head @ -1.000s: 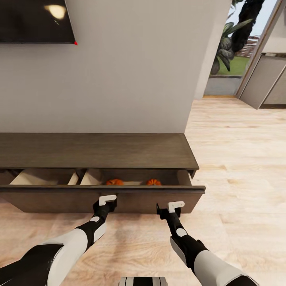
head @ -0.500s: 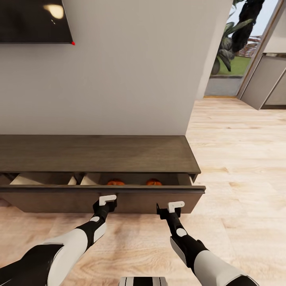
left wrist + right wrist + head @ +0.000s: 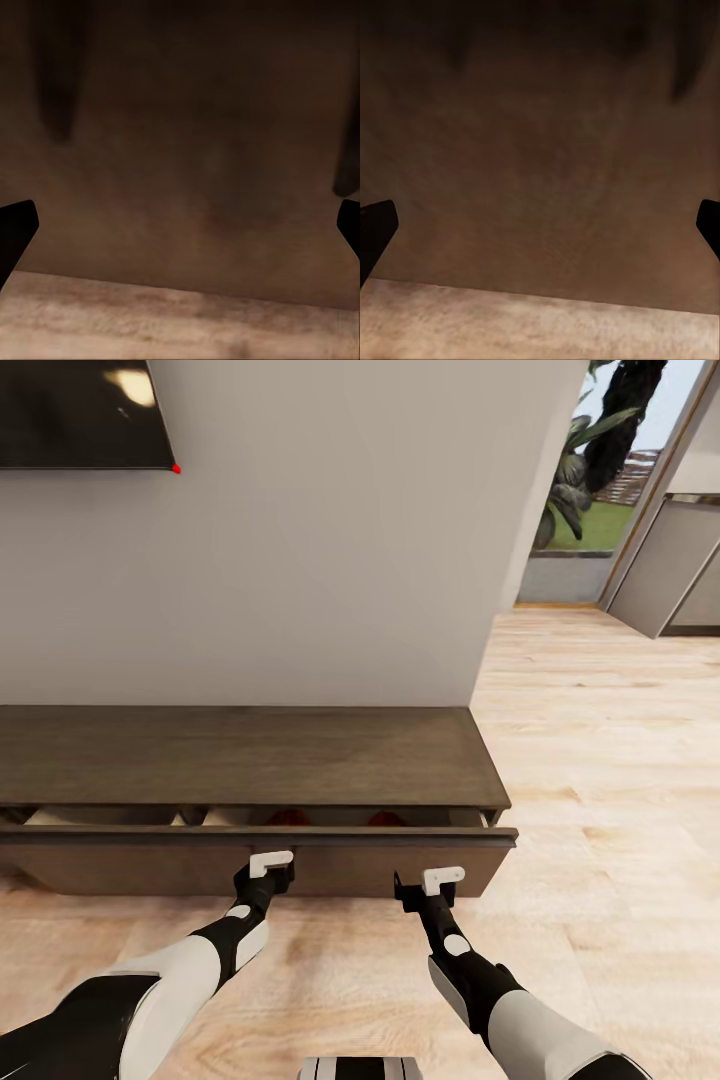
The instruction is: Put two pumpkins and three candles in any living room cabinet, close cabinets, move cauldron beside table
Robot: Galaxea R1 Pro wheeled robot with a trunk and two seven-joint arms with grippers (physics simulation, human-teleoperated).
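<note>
Fingers of left gripper [image 3: 272, 872] and right gripper [image 3: 420, 888] spread, against cabinet [image 3: 250, 755] drawer front [image 3: 330, 860]; pumpkins [image 3: 290, 818] at 12 o'clock inside.

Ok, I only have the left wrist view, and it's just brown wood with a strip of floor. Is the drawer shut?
Observer: No. In the head view the drawer stands out from under the cabinet top, with a narrow gap open.
Operator: Anything showing in that gap?
Observer: Yes, the orange tops of both pumpkins, side by side in its right half.
Operator: And my other arm?
Observer: The right gripper is at the drawer front too, to the right of the left gripper. The right wrist view shows its fingers spread wide.
</note>
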